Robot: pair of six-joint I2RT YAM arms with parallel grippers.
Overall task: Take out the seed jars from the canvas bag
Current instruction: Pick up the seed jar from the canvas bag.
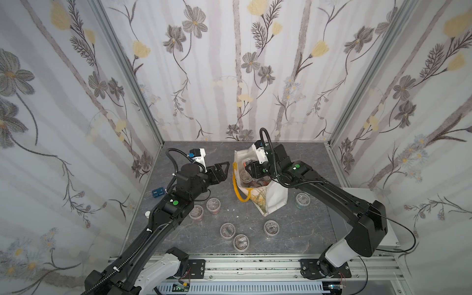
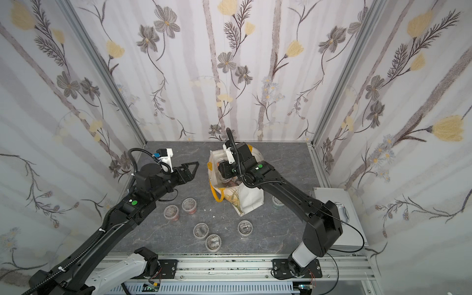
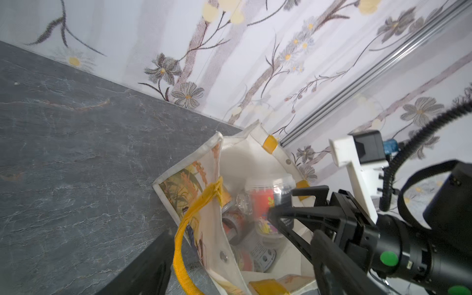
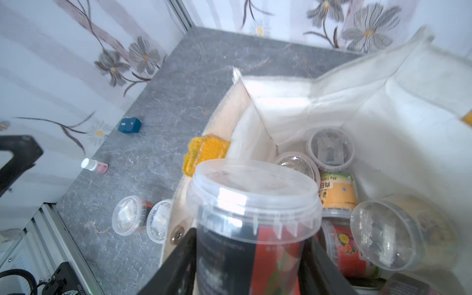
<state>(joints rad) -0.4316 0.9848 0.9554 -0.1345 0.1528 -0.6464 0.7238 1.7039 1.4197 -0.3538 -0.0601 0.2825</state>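
The canvas bag (image 1: 278,196) stands open at mid-table, with several seed jars (image 4: 330,149) lying inside it. My right gripper (image 4: 251,255) is down in the bag's mouth, shut on a seed jar (image 4: 255,204) with a red and black label; its fingers (image 4: 178,255) press both sides below the lid. The left wrist view shows that jar (image 3: 270,194) raised above the others in the bag (image 3: 245,155). My left gripper (image 1: 224,171) hovers open and empty just left of the bag's yellow handle (image 1: 236,186). Several seed jars (image 1: 213,205) stand on the table in front.
A small blue box (image 1: 157,192) and a small white bottle (image 1: 147,214) lie by the left wall. A silver metal case (image 2: 339,219) sits at the right edge. One jar (image 1: 302,200) stands right of the bag, under my right arm.
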